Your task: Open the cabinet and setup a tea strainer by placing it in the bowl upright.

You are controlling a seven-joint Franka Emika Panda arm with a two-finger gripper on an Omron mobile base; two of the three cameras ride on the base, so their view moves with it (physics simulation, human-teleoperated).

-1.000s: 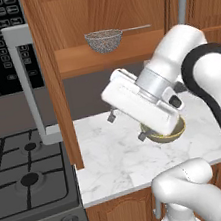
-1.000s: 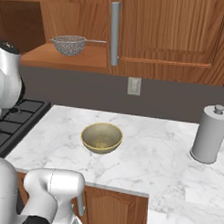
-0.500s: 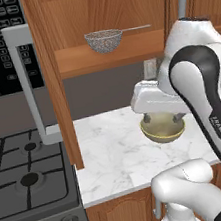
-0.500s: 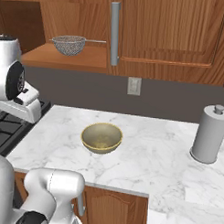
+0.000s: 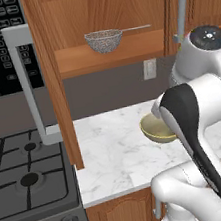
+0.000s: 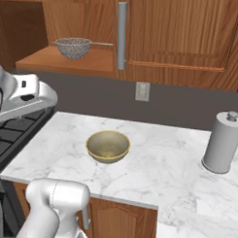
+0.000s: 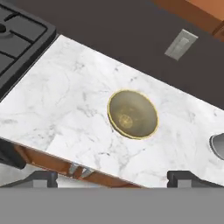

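On the open cabinet (image 5: 54, 91) shelf, left of centre, the tea strainer (image 5: 104, 40) sits. Below, the bowl (image 6: 108, 146) rests empty on the marble counter (image 6: 153, 166). End effector (image 7: 111, 178) fingers spread wide, holding nothing.

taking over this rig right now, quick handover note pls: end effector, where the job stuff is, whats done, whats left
End effector: open, holding nothing, looking down over the counter.
Cabinet: door swung open toward the stove.
Tea strainer: sitting upright on the open cabinet shelf, handle pointing right, untouched.
Bowl: empty, on the marble counter below and to the right of the shelf.
Done: cabinet opened.
Left: reach up to the shelf, grasp the strainer, set it upright in the bowl.
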